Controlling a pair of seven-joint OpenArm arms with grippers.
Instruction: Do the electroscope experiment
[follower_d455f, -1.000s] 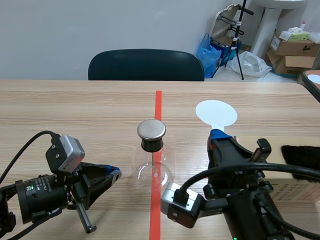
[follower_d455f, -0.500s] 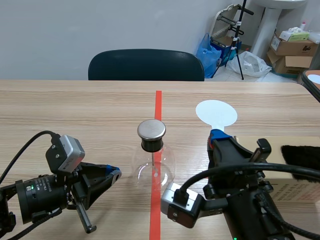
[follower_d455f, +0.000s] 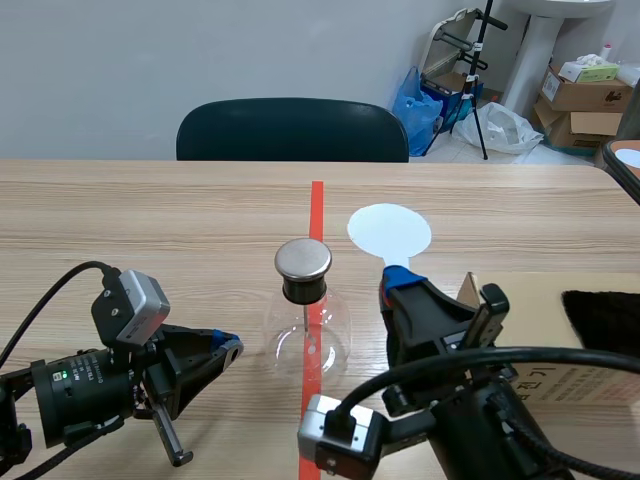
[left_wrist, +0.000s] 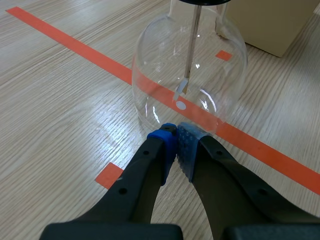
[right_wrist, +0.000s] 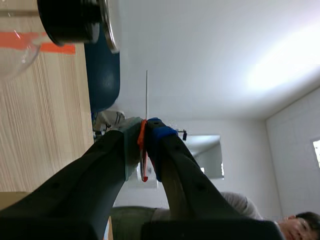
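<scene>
White disc (follower_d455f: 389, 231) stem buried in right tool (right_wrist: 144, 129), flask (left_wrist: 190, 75) neck cut off

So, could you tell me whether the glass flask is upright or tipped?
Upright: the flask stands on its round base, metal cap level on top.

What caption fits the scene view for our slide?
Right pincer holds a white disc near the glass electroscope; left pincer shut.

One glass flask (follower_d455f: 307, 335) (metal-capped), one white disc (follower_d455f: 389, 231), one chair (follower_d455f: 292, 130), several cardboard boxes (follower_d455f: 535, 300).
</scene>
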